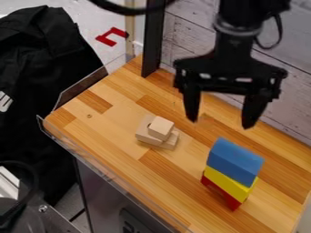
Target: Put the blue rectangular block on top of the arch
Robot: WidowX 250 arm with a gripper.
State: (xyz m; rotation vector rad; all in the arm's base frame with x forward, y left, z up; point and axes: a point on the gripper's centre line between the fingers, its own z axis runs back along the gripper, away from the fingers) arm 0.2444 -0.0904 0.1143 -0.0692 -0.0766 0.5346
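Gripper (pixel 220 124): fingers wide apart, nothing held, raised near blue block (pixel 235 160). Block tops yellow piece (pixel 228 182), itself on red piece (pixel 233 203); arch not identifiable. Likely risks: off-centre descent clipping blue edge, toppling narrow stack; low grasp dragging yellow piece along.

"Camera view, one, fixed. Where do we look from?"
"Above the wooden tabletop (pixel 115 132); we look down at a slant."
"Facing?"
"Across the boards, toward the plank wall (pixel 188 41) at upper right. At left, past the tabletop's edge, we see floor (pixel 88 16) and black cloth (pixel 42 68)."
"Range?"
"Near: we take in most of the tabletop, running off at the bottom, and the arm (pixel 234 45), cut by the top edge."
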